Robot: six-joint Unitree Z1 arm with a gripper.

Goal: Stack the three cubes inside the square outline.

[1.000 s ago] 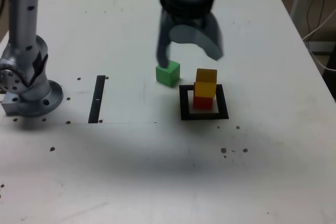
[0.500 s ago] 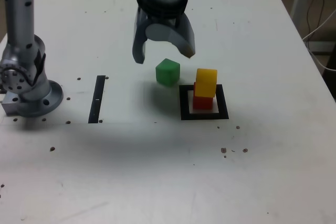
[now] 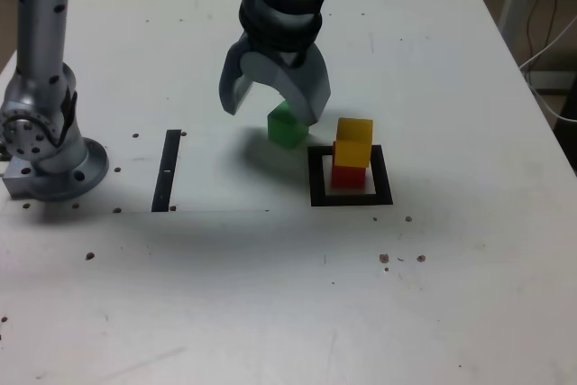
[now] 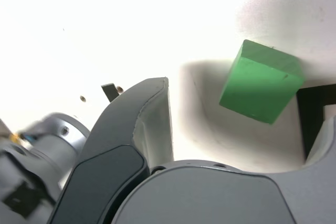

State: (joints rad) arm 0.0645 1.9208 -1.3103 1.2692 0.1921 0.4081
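The green cube (image 3: 285, 130) lies on the white table just off the square outline (image 3: 316, 196), on the exterior view's left of it. Inside the outline the yellow cube (image 3: 354, 141) sits on the red cube (image 3: 346, 176), slightly askew. My gripper (image 3: 270, 107) hangs open right over the green cube, and one finger (image 3: 309, 101) covers the cube's far corner. In the wrist view the green cube (image 4: 261, 82) shows ahead, in the gap between the spread fingers (image 4: 144, 124), with a corner of the outline (image 4: 310, 116) beside it. Nothing is held.
The arm's grey base (image 3: 50, 155) stands at the exterior view's left. A straight black strip (image 3: 167, 169) lies on the table between the base and the cubes. Small dark specks dot the tabletop (image 3: 270, 295).
The open gripper swung from above the stack toward the exterior view's left, then dropped closer over the green cube. No cube has moved.
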